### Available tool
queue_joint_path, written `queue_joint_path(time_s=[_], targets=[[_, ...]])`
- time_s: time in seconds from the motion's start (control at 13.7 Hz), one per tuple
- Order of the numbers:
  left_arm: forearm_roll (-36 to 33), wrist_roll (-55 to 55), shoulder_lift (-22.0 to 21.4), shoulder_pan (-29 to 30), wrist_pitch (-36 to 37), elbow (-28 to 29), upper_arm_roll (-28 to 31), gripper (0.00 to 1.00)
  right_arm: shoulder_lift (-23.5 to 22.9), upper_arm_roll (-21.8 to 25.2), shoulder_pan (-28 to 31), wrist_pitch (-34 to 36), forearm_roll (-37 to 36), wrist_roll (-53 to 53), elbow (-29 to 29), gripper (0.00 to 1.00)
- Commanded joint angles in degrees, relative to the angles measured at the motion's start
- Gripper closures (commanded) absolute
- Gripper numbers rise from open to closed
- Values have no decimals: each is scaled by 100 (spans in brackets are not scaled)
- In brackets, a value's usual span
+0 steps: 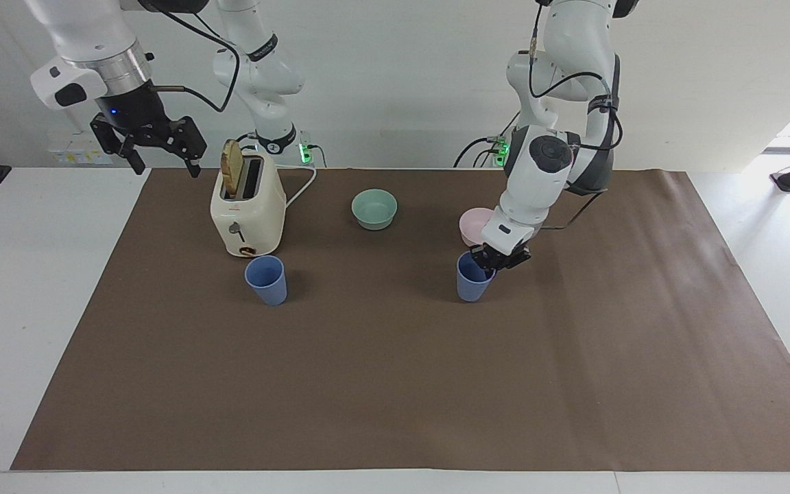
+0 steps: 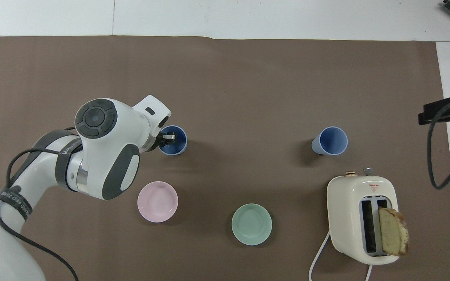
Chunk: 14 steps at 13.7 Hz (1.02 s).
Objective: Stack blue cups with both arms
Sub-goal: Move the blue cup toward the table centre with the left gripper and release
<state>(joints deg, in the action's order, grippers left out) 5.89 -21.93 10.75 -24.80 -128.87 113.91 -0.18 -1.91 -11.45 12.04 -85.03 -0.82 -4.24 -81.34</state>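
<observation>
One blue cup [image 1: 266,279] [image 2: 329,141] stands upright on the brown mat, just farther from the robots than the toaster. The other blue cup [image 1: 470,283] [image 2: 177,143] is near the table's middle, beside the pink bowl. My left gripper [image 1: 489,263] [image 2: 168,137] is shut on that cup's rim, one finger inside the cup and one outside. Whether its base touches the mat I cannot tell. My right gripper [image 1: 166,168] waits open and empty, high over the mat's edge at the right arm's end, beside the toaster.
A cream toaster [image 1: 247,209] [image 2: 361,218] holds a bread slice [image 1: 231,167] in one slot. A green bowl [image 1: 374,208] [image 2: 251,224] and a pink bowl [image 1: 470,223] [image 2: 157,201] sit nearer to the robots than the cups. The left arm partly covers the pink bowl in the facing view.
</observation>
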Motion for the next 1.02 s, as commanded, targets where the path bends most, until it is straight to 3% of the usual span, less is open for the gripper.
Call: queue_joint_path(time_s=[0.0,0.15,0.29,0.37,0.44,0.66,0.95], targets=[[18,-93,-109,-95,-200,237,88,95,121,-24,36,-66,-5,-7,-154,0],[18,-67,-65,-200,-209,229,97,72,121,-15,36,-66,-5,-7,-154,0],[9,12,23,-183,-122,54,105,33,130,-24,36,-66,-5,-7,-154,0],[9,13,32,-157,-78,-43,114,27,121,-24,36,-66,-5,-7,-154,0],[9,13,-3,-139,-60,-88,123,3,130,-24,36,-66,-5,-7,-154,0],[-122,117,-415,80,273,-202,158,0,130,-24,36,-66,-5,-7,-154,0],[-158,1126,-1039,703,1055,-316,158,0,130,-24,36,-66,-5,-16,-154,0]])
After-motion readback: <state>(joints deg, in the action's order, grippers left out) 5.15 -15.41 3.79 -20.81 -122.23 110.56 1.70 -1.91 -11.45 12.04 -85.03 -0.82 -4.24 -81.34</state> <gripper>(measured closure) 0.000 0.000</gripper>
